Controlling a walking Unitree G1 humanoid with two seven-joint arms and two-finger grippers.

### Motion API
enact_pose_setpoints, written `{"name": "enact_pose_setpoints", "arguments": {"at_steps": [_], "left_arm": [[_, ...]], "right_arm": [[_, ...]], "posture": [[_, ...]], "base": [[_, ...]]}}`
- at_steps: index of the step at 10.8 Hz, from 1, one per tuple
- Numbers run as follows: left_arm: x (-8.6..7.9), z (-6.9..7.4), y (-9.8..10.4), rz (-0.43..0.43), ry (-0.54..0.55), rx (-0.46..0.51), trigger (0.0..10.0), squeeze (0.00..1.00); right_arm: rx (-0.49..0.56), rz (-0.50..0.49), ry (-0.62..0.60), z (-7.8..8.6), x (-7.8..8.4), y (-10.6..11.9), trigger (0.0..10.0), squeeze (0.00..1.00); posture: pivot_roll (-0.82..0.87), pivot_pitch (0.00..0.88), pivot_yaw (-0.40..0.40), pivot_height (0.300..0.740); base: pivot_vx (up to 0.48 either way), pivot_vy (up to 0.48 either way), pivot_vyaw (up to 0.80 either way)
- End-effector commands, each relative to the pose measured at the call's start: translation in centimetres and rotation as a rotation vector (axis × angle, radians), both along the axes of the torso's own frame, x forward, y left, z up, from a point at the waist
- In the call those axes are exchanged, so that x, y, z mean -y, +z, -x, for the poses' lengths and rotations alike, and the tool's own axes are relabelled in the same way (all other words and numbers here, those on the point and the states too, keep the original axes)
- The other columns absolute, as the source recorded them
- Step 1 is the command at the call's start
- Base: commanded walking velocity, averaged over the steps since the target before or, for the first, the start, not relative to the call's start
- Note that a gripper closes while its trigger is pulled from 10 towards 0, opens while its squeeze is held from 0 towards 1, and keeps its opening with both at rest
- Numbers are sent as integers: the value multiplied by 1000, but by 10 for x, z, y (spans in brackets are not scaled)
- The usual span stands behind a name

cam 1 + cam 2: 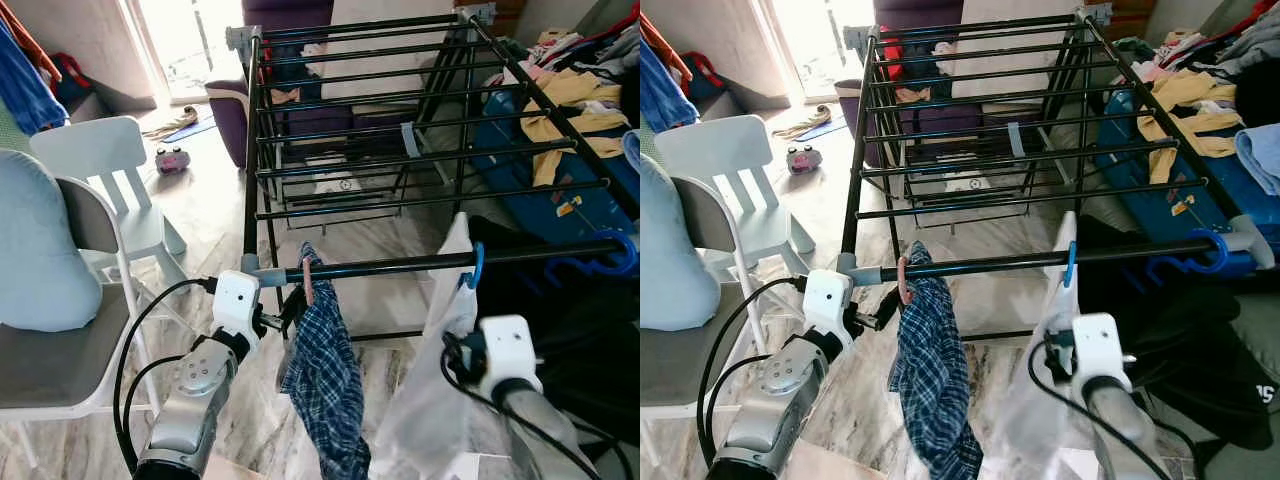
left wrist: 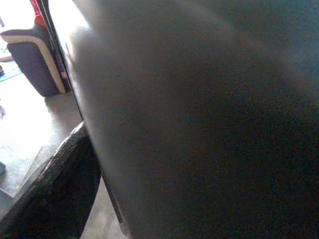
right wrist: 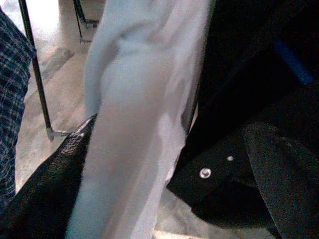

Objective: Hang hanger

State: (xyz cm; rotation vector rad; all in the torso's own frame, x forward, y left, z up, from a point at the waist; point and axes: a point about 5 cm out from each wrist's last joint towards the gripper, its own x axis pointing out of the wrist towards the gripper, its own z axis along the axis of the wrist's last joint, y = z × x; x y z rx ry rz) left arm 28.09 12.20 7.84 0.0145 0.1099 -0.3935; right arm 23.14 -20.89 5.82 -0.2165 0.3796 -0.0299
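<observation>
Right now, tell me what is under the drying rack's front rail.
Under the front rail hang a blue plaid shirt on a pink hanger and a white garment on a blue hanger. Both garments cover the hanger bodies.

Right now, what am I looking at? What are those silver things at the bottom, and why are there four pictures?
The silver things are a robot's two arms. The two wide pictures come from cameras in its head, looking down at a black drying rack standing on a tiled floor. The other two come from small cameras on its wrists, so they sit very close up and look blurry.

On the rack's front bar hang a blue checked shirt on a pink hanger and a white garment on a blue hanger. The left gripper is right beside the checked shirt, just under the bar. The right gripper has its black fingers either side of the white garment. A white chair stands to the left, and clothes are piled on the right.
</observation>
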Motion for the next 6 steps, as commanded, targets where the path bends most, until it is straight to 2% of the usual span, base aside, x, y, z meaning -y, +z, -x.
{"name": "enact_pose_setpoints", "arguments": {"at_steps": [1, 2, 3, 5, 6], "left_arm": [[3, -2, 2, 1, -15, 5, 10000, 0], [4, -2, 2, 3, -14, 3, 10000, 0], [4, -3, 1, 6, -16, 0, 10000, 0], [6, -4, 0, 7, -19, -2, 10000, 0], [6, -5, 0, 9, -16, -3, 10000, 0]], "right_arm": [[65, 18, 19, 0, -2, 12, 10000, 1000], [112, -6, 30, 2, -4, 17, 10000, 1000], [214, -5, 64, 0, -10, 34, 10000, 1000], [251, 56, 65, 3, -4, 39, 10000, 1000], [302, 137, 40, 5, 4, 48, 10000, 1000]], "posture": [[-223, 0, 70, 740], [-228, 0, 67, 740], [-228, 0, 67, 740], [-245, 0, 66, 740], [-253, 0, 66, 740]], "base": [[0, 0, 0], [0, 0, 0], [0, 0, 0], [0, 0, 0], [0, 0, 0]]}}
